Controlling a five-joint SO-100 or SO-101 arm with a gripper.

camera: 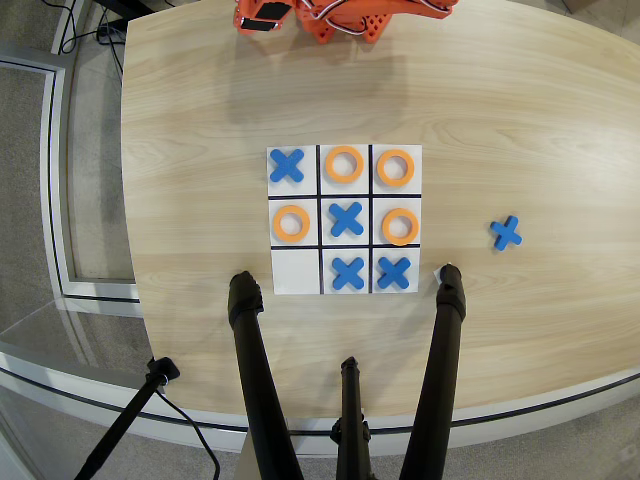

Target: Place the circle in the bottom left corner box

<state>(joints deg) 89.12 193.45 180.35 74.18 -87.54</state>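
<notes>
Several orange circles lie on the white paper grid point(321, 215) in the overhead view: at the top middle point(344, 164), top right point(395, 168), middle left point(291, 223) and middle right point(399, 226). The bottom left corner box point(295, 270) is blank white with nothing in it. Blue crosses fill the top left point(287, 166), centre point(346, 218), bottom middle point(348, 272) and bottom right point(394, 272) cells. The orange arm point(340, 15) sits folded at the table's far edge, well away from the grid. Its gripper point(262, 18) is cut off by the frame, so its jaws cannot be read.
A loose blue cross point(506, 232) lies on the wooden table point(200, 150) to the right of the grid. Two black stand legs point(246, 310) point(449, 300) rest on the table just below the grid, with a third point(348, 400) between them. The table's curved edge runs along the left and bottom.
</notes>
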